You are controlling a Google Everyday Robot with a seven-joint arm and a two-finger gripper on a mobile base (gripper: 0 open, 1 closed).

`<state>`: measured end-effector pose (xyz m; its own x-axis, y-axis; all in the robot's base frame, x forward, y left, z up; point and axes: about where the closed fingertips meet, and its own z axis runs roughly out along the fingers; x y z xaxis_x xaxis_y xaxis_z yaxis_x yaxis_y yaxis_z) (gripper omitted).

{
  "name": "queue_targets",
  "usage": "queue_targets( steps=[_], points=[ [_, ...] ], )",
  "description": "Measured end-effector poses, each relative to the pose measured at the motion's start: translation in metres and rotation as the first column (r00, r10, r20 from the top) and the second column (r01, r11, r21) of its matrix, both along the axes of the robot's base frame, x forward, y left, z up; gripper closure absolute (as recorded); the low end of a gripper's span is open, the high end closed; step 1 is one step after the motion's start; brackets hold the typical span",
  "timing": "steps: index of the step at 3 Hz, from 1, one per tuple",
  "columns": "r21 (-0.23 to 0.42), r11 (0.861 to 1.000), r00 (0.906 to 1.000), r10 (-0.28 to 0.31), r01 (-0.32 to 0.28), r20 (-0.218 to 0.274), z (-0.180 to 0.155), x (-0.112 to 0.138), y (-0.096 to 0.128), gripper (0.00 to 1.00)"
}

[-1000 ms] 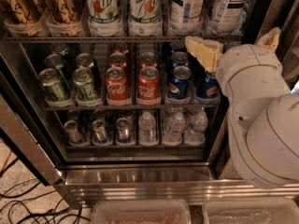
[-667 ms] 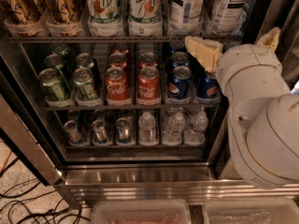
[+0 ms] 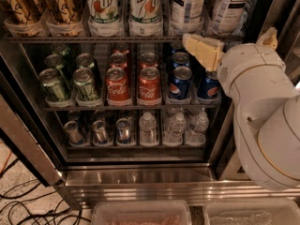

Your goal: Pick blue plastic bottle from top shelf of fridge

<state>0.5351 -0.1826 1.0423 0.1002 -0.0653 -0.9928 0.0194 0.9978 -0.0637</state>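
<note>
Fridge interior in view. Blue plastic bottle stands upright toward the right end of the top shelf, just right of the 7up bottles. A twin bottle stands just beside it, further right. Hand sits at the shelf's front rail, below and between the two, in front of the Pepsi cans. Fingers spread.

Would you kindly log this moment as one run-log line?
phase: pre-grasp | gripper: at top shelf rail, before Pepsi cans | blue plastic bottle: on top shelf, not grasped
</note>
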Motion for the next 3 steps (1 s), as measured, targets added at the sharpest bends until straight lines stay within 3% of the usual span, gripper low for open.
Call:
queue_targets(
  steps=[1,3],
  points=[
    [0.0,1.0,1.0,0.0,0.0,0.0,0.0,0.0,0.0,0.0],
    [0.0,1.0,1.0,0.0,0.0,0.0,0.0,0.0,0.0,0.31]
  ],
)
